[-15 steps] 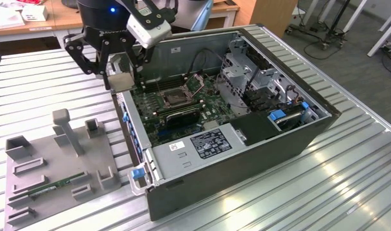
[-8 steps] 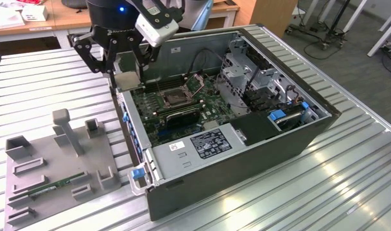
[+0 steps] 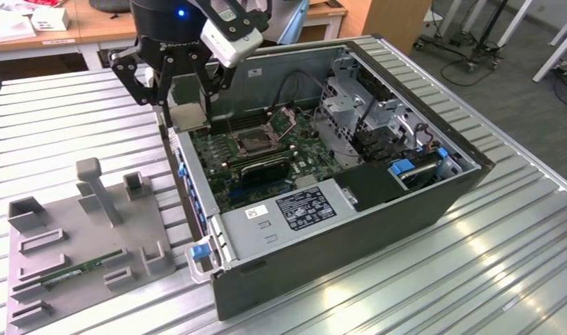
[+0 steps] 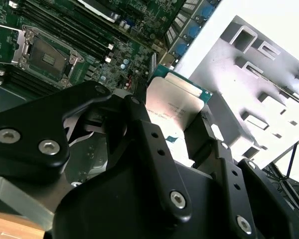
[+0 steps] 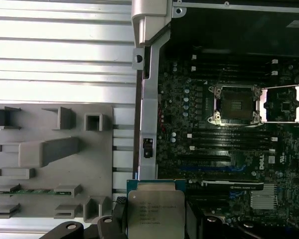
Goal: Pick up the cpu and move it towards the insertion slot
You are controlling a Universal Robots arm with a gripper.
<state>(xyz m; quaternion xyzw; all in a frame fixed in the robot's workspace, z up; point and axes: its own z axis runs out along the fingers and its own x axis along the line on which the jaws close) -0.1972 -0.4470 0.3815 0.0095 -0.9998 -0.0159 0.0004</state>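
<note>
Jaws clamped on the cpu, one finger on each opposite edge, silvery lid facing the camera in both wrist views; chip sits flat between the fingers, no visible tilt. In the exterior view the cpu hangs between the jaws just above the far end of the computer case's left wall, so it's lifted and carried but not yet over the board. Just beyond the jaws: the case's metal edge rail, then the green motherboard with long black memory slots. Further out from the jaws is the insertion slot, dark centre in a silver frame, its load plate flipped open to one side, so the socket looks clear to receive. To the left of the jaws, on the table, the grey fixture tray with a green memory stick in it. My read: keep the grip on the edges only, hold the chip level, clear the case wall before dropping, and square the chip's edges to the socket frame while travelling across.
</note>
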